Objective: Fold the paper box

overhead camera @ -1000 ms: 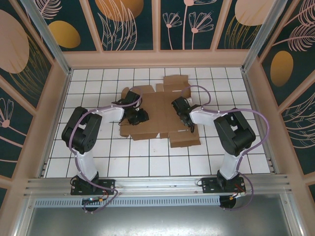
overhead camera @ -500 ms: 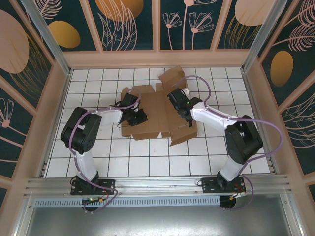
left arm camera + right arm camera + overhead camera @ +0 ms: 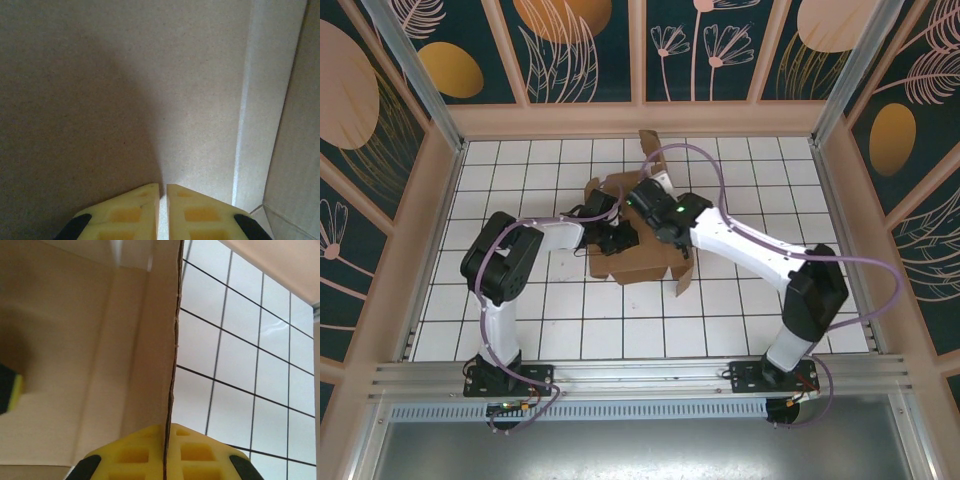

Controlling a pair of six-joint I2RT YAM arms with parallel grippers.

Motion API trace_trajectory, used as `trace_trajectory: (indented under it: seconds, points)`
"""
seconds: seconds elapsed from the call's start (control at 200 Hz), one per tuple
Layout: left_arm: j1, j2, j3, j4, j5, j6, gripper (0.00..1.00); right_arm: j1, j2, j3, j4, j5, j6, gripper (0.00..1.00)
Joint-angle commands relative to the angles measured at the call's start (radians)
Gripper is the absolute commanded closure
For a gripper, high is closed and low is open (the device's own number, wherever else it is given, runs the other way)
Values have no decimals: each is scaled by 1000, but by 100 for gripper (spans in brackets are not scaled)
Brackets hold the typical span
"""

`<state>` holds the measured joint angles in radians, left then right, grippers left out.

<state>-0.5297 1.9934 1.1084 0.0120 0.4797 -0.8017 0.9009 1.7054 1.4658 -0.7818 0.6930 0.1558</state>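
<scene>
While one side stands upright, the brown paper box [image 3: 638,262] lies creased.

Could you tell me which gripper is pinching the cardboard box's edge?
The right gripper: an edge of the box runs between its fingers. The left gripper is nearly shut on nothing.

The left arm [image 3: 492,325] and right arm [image 3: 742,241] are white tubes with black joints. A purple cable [image 3: 672,147] loops behind each wrist. The fingers [image 3: 131,212] are yellow, with square pockets and black outer corners.
</scene>
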Motion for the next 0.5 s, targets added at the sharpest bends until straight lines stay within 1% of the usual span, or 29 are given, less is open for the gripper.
trace_trajectory:
  seconds: [0.0,0.065,0.305,0.495]
  points:
    - [-14,59,-6,-31,8,-11,87,58,101,43,-95,21,19,100]
    - [-15,60,-8,-26,10,-15,87,73,133,61,-97,17,19,100]
    - [-15,64,-30,-6,21,-22,87,75,210,99,-55,-76,16,100]
    - [-14,59,-27,-10,20,-21,87,69,236,105,-33,-118,21,99]
